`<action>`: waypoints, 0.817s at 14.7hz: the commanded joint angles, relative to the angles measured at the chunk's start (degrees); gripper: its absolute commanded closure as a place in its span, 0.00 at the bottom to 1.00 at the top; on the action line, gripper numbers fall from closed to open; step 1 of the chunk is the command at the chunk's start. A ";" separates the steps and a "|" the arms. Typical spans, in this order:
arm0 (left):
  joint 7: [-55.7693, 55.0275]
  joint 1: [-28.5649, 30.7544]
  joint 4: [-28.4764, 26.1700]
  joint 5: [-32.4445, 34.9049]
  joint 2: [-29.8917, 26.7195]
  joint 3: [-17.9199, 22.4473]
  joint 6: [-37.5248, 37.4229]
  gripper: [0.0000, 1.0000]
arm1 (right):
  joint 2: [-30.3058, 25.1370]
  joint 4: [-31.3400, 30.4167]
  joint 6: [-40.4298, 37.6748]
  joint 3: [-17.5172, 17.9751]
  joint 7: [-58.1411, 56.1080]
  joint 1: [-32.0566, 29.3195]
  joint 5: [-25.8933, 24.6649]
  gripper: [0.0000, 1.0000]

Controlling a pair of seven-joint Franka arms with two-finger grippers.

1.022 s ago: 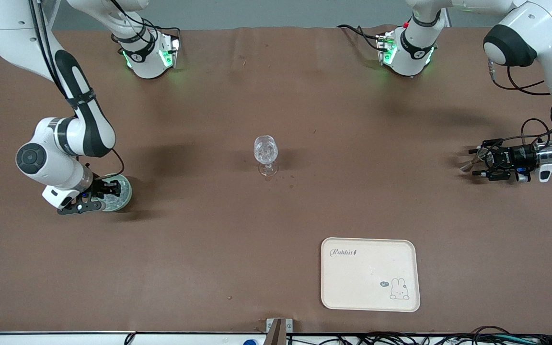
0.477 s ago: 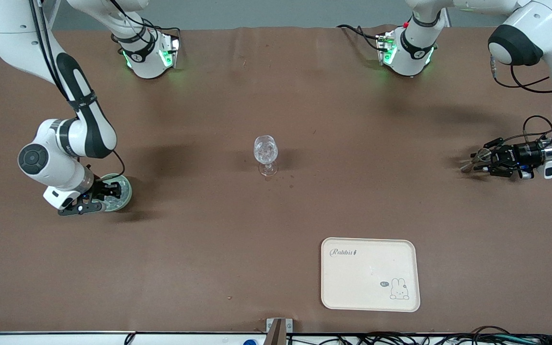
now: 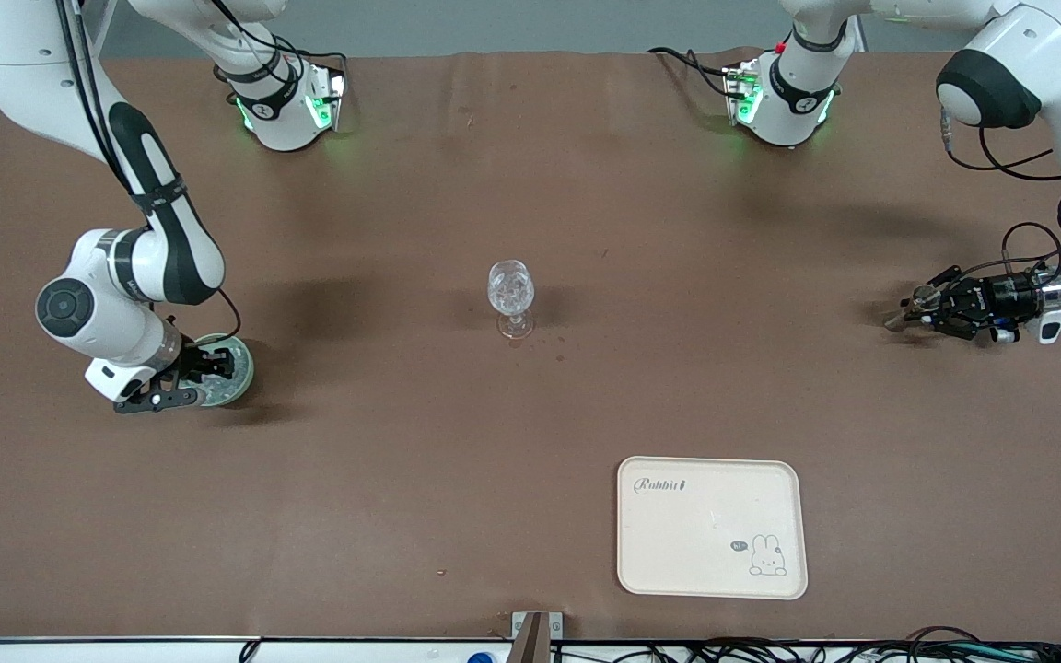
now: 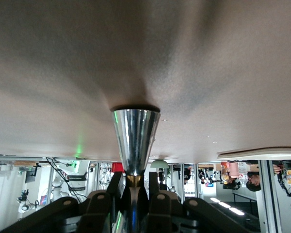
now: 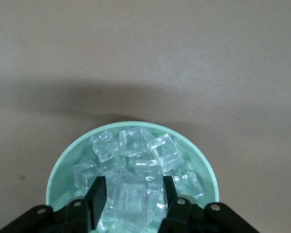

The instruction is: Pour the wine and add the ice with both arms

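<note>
A pale green bowl (image 3: 238,366) near the right arm's end of the table holds several clear ice cubes (image 5: 136,155). My right gripper (image 3: 204,368) is low over the bowl, and in the right wrist view it (image 5: 133,194) is open with its fingers either side of one cube. My left gripper (image 3: 925,306) is low over the table at the left arm's end. In the left wrist view it (image 4: 135,187) is shut on the stem of a silvery cone-shaped metal cup (image 4: 135,133), which also shows in the front view (image 3: 902,318). A clear patterned stemmed glass (image 3: 510,293) stands upright mid-table.
A cream tray (image 3: 711,527) with a rabbit drawing lies nearer the front camera than the glass, toward the left arm's end. Both arm bases stand along the table's edge farthest from the camera. Cables run along the near edge.
The left gripper has closed on the stem and risen slightly with the metal cup. The right gripper has barely shifted over the bowl.
</note>
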 commanded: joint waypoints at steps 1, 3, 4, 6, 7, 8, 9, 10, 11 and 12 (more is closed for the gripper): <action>-1.94 0.04 0.74 -0.97 -1.91 0.47 -3.04 1.00 | -0.21 -0.47 -0.28 0.01 -0.44 -0.19 -0.54 0.45; -2.03 0.04 0.83 -2.28 -3.23 0.30 -5.67 1.00 | -0.21 -0.39 -0.20 0.01 -0.44 -0.19 -0.54 0.52; -2.20 -0.48 1.00 -2.81 -4.19 0.12 -6.90 1.00 | -0.21 -0.30 -0.20 0.01 -0.44 -0.27 -0.54 0.59; -3.77 -1.28 1.09 -2.90 -6.82 -2.24 -7.18 1.00 | -0.21 -0.04 -0.02 0.10 -0.35 -0.36 -0.45 0.77; -6.48 -1.45 1.18 -2.90 -8.41 -4.34 -7.09 1.00 | -0.12 0.49 -0.19 0.10 -0.18 -0.36 -0.36 0.85; -8.51 -1.37 1.09 -2.90 -9.64 -6.28 -7.09 1.00 | -0.12 0.93 -0.37 0.02 0.17 -0.01 -0.36 0.92; -9.58 -1.36 0.83 -2.90 -11.13 -8.12 -7.09 1.00 | -0.12 1.45 -0.89 0.01 0.26 -0.01 -0.36 0.94; -10.02 -1.36 0.39 -2.90 -12.54 -9.18 -7.09 1.00 | -0.12 1.63 -1.42 0.01 0.26 -0.01 -0.36 0.95; -11.33 -1.45 -0.39 -2.90 -13.86 -11.02 -7.09 1.00 | -0.12 1.81 -1.86 0.10 0.26 -0.01 -0.27 0.95; -13.43 -1.89 -1.88 -2.90 -15.61 -12.69 -6.05 1.00 | -0.12 1.98 -2.30 0.10 0.35 -0.01 -0.10 0.96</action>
